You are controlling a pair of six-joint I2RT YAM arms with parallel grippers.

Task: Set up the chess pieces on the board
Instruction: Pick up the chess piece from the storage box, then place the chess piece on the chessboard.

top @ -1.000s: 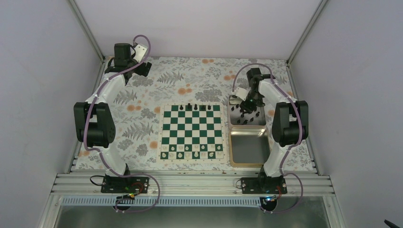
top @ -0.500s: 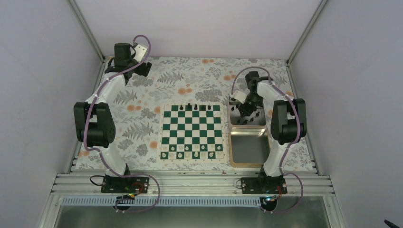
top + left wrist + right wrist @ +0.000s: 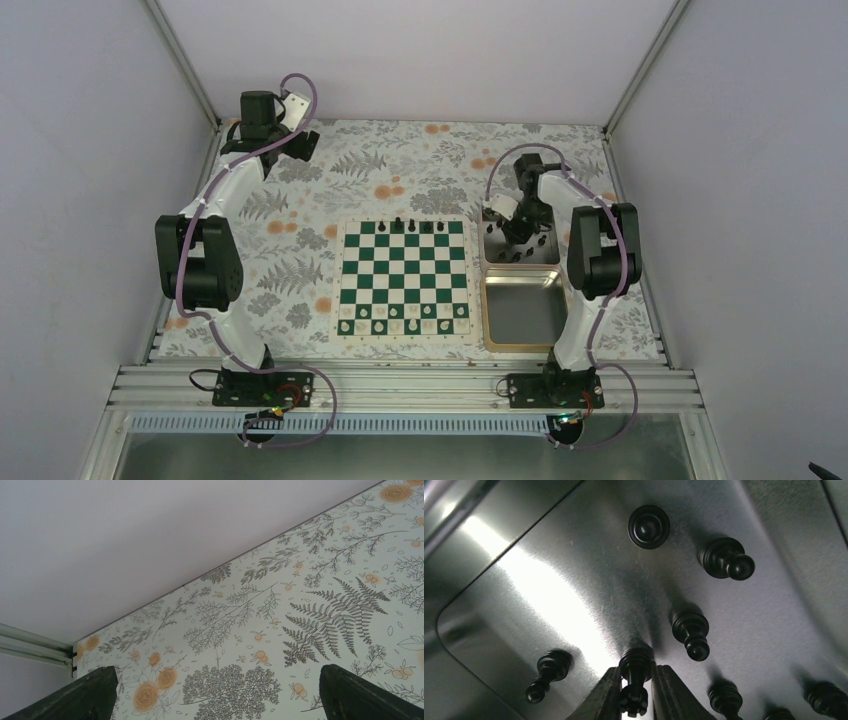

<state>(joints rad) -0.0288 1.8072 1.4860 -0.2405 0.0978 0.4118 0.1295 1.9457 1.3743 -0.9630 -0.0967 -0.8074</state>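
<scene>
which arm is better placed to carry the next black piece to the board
Right. The right gripper is in the tin, pinching a black piece. The left gripper hangs open over the table in the far left corner.

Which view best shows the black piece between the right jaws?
Right wrist: the piece sits close up, crown-topped, gripped between the jaws inside the tin. Top external shows only dark specks in that tin. Left wrist shows just tablecloth.
</scene>
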